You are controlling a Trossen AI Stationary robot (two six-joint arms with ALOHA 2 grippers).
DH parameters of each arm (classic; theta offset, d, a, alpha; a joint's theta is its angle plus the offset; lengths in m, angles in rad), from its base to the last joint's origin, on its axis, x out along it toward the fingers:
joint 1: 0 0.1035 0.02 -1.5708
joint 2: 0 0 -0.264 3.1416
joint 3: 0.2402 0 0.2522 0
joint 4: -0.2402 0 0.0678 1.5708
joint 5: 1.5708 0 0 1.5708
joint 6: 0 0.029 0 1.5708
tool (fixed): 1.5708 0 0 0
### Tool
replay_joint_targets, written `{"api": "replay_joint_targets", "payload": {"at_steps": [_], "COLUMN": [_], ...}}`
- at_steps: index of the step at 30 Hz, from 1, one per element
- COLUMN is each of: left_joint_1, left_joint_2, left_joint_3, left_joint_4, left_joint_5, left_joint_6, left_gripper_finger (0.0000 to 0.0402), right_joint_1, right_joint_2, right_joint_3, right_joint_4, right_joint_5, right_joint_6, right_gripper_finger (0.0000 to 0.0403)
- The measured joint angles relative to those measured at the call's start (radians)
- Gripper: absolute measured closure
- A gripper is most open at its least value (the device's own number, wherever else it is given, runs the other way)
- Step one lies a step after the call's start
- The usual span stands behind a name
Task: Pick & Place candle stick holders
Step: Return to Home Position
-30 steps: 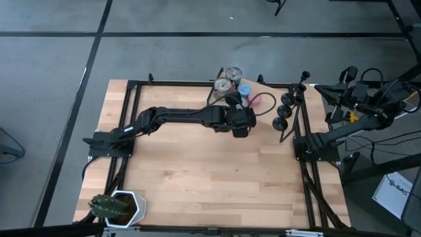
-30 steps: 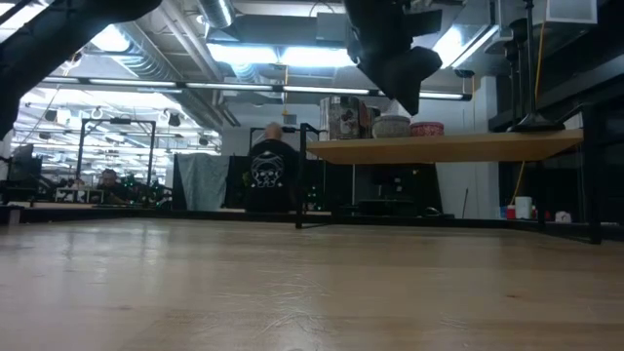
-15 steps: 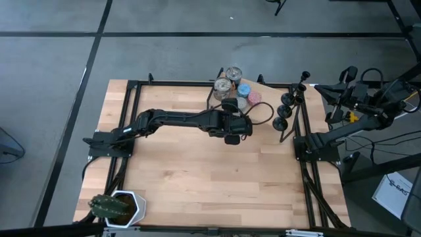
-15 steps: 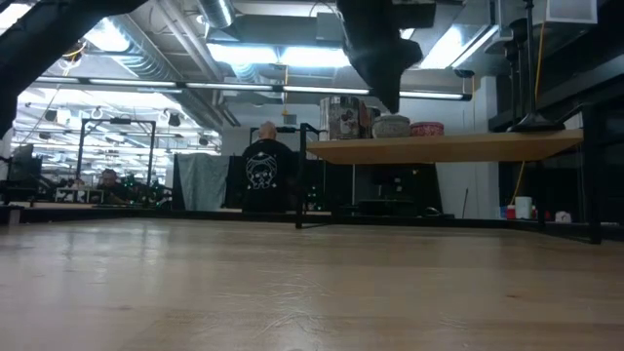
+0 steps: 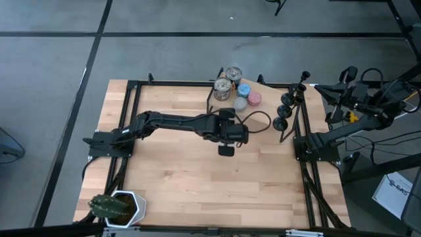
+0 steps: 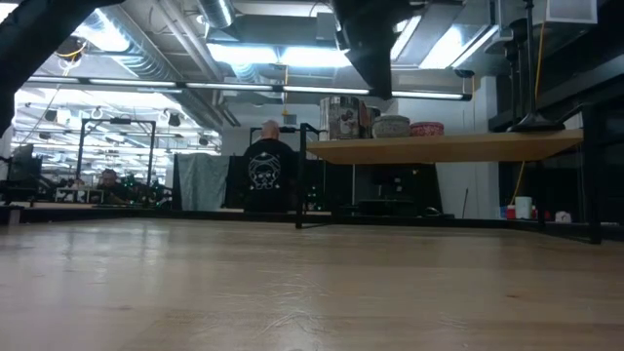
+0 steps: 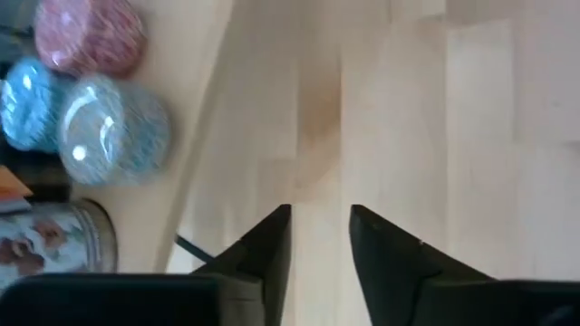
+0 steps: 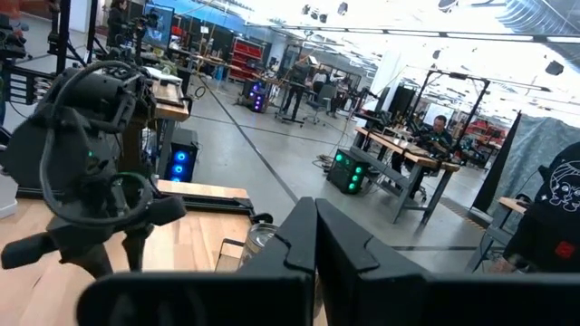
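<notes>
- The left gripper (image 5: 225,151) is held above the middle of the table (image 5: 197,191); its fingers (image 7: 268,246) are slightly parted, and nothing is gripped between them.
- Three round candles (image 5: 246,96) and two metal cans (image 5: 228,79) are seen near it, set on the shelf (image 6: 448,147) at the table's far edge.
- The three black candle stick holders (image 5: 287,99) are grouped to the right of the candles, toward the table's far right corner.
- The right gripper (image 8: 315,213) is parked beyond that corner, with its fingers pressed together and empty.
- A person (image 6: 267,175) is seen in the room behind.
</notes>
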Motion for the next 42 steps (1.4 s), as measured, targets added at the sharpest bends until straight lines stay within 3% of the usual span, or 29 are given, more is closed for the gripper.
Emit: {"api": "replay_joint_targets", "payload": {"at_steps": [6, 12, 21, 27, 37, 42], "left_joint_1": [-0.018, -0.027, -0.029, -0.032, -0.032, -0.028], "left_joint_2": [0.000, 0.001, -0.047, -0.187, -0.606, -0.833], "left_joint_3": [-0.032, -0.097, -0.262, -0.542, -1.181, -1.462], "left_joint_4": [-0.036, 0.029, 0.297, 0.589, 1.170, 1.356], "left_joint_5": [0.057, 0.143, 0.346, 0.423, 0.436, 0.436], "left_joint_6": [-0.056, -0.056, -0.023, -0.024, -0.057, -0.058], "left_gripper_finger": [0.0337, 0.0376, 0.0399, 0.0398, 0.0394, 0.0398], "right_joint_1": [0.000, 0.000, 0.000, 0.000, 0.000, 0.000], "right_joint_2": [0.000, 0.000, 0.000, 0.000, 0.000, 0.000], "right_joint_3": [0.000, 0.000, 0.000, 0.000, 0.000, 0.000], "right_joint_4": [0.000, 0.000, 0.000, 0.000, 0.000, 0.000], "right_joint_5": [0.000, 0.000, 0.000, 0.000, 0.000, 0.000], "right_joint_6": [0.000, 0.000, 0.000, 0.000, 0.000, 0.000], "right_gripper_finger": [0.0398, 0.0398, 0.0398, 0.0398, 0.0398, 0.0398]}}
